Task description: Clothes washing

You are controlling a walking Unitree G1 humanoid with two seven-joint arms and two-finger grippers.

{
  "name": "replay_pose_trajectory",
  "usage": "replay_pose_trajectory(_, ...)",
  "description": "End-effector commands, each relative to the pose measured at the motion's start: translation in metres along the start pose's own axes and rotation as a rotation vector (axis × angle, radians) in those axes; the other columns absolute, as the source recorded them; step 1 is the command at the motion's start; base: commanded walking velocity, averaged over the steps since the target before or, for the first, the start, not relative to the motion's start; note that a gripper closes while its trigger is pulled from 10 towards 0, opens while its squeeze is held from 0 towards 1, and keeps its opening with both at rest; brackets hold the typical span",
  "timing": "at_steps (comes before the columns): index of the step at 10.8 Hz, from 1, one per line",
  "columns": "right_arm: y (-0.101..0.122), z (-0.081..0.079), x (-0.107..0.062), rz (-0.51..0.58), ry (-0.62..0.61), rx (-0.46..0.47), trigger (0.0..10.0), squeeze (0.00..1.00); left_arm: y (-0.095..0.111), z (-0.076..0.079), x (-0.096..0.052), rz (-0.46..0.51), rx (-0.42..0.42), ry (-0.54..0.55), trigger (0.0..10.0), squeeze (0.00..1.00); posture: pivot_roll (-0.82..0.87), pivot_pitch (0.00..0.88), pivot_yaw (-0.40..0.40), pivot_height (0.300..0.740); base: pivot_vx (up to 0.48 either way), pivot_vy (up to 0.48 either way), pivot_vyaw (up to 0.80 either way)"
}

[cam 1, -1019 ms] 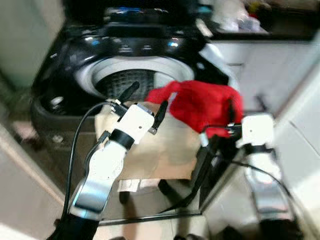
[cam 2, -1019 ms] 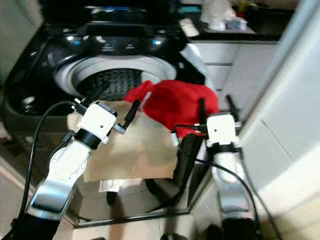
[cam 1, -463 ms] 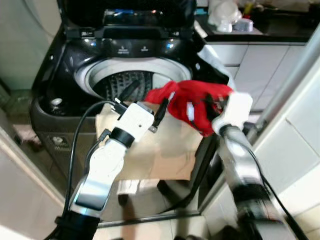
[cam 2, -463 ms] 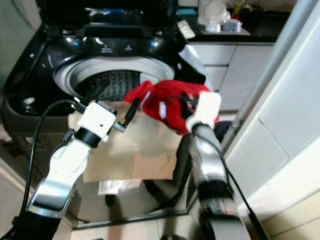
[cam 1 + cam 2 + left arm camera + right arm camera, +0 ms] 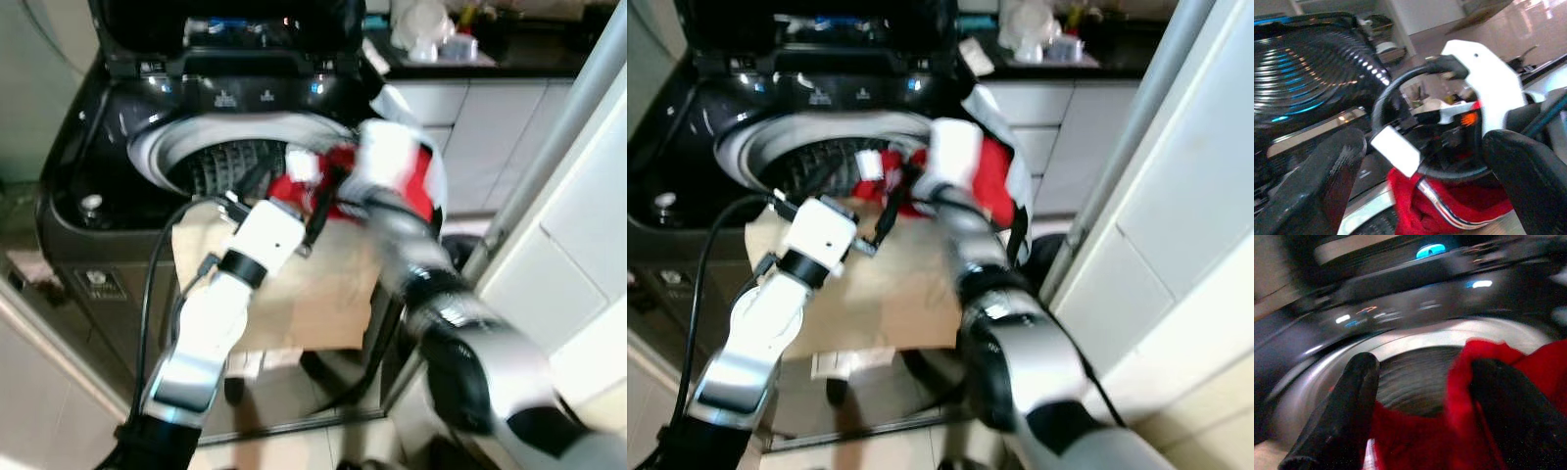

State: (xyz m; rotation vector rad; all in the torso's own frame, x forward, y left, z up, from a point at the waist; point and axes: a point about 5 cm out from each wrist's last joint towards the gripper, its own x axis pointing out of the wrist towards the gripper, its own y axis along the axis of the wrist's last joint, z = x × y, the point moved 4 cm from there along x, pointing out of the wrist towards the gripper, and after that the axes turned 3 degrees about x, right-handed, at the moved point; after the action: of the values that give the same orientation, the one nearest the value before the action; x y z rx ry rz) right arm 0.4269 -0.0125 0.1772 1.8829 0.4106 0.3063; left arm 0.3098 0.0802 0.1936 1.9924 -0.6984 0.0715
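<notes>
A black top-loading washing machine (image 5: pixel 98 147) stands with its lid (image 5: pixel 225 20) up and its ribbed drum (image 5: pixel 220 166) exposed. A red garment (image 5: pixel 426 178) lies bunched at the drum's right rim, partly on a tan sheet (image 5: pixel 313 284) draped over the washer's front. My right arm (image 5: pixel 387 157), blurred, reaches across the garment toward the drum. In the right wrist view my right gripper (image 5: pixel 1425 377) is open over the rim, with red cloth (image 5: pixel 1464 431) between its fingers and lapped over one of them. My left gripper (image 5: pixel 289 194) hovers open beside it, holding nothing.
White cabinets (image 5: pixel 490 127) and a dark counter (image 5: pixel 549 61) with small items stand behind on the right. A white panel (image 5: pixel 588 245) and a slanted grey pole (image 5: pixel 549 147) close off the right side. A black cable (image 5: pixel 147 294) loops along my left arm.
My right arm has swung from the right of the garment leftward across it to the drum rim. The view has shifted slightly. My left arm has stayed in place.
</notes>
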Motion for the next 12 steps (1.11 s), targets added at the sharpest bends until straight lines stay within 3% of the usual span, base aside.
replay_pose_trajectory(1,0.004,-0.011,0.004,0.003,0.043,-0.014,10.0,0.0,0.001,-0.004,0.0,-0.003,0.018,0.01,10.0,0.0,0.07,0.0,-0.068,0.74,0.0,0.0,0.0)
replay_pose_trajectory(2,0.018,-0.019,0.006,0.063,0.08,-0.034,10.0,0.0,0.0,-0.005,-0.001,-0.008,0.018,0.014,10.0,0.0,0.07,0.0,-0.065,0.74,0.0,0.0,0.0)
replay_pose_trajectory(4,0.036,-0.009,-0.002,0.196,0.08,-0.153,10.0,0.0,0.0,-0.004,0.0,-0.008,0.013,0.011,10.0,0.0,0.04,0.0,-0.05,0.74,0.0,0.0,0.0)
replay_pose_trajectory(5,0.051,0.012,-0.015,0.303,0.031,-0.242,10.0,0.0,-0.002,-0.003,0.001,-0.008,0.013,0.001,10.0,0.0,0.02,0.0,-0.043,0.74,0.0,0.0,0.0)
replay_pose_trajectory(6,0.054,0.025,-0.025,0.339,0.005,-0.238,10.0,0.0,-0.002,-0.003,0.002,-0.006,0.012,-0.004,10.0,0.0,0.01,0.0,-0.036,0.74,0.0,0.0,0.0)
replay_pose_trajectory(8,0.063,0.046,-0.068,0.463,0.02,-0.278,10.0,0.0,-0.002,-0.001,0.002,-0.005,0.005,-0.009,10.0,0.0,-0.01,0.0,-0.03,0.74,0.0,0.0,0.0)
replay_pose_trajectory(10,0.037,0.066,-0.084,0.329,0.057,-0.216,10.0,0.0,-0.004,0.0,0.003,-0.005,0.0,-0.016,10.0,0.0,-0.04,0.0,-0.017,0.74,0.0,0.0,0.0)
replay_pose_trajectory(11,0.02,0.062,-0.094,0.253,0.109,-0.224,10.0,0.0,-0.005,0.0,0.004,-0.009,-0.005,-0.011,10.0,0.0,-0.05,0.0,-0.012,0.74,0.0,0.0,0.0)
replay_pose_trajectory(12,-0.001,0.056,-0.107,0.211,0.138,-0.362,10.0,0.0,-0.009,-0.005,0.003,-0.036,-0.028,0.029,10.0,0.0,-0.04,0.0,-0.01,0.74,0.0,0.0,0.0)
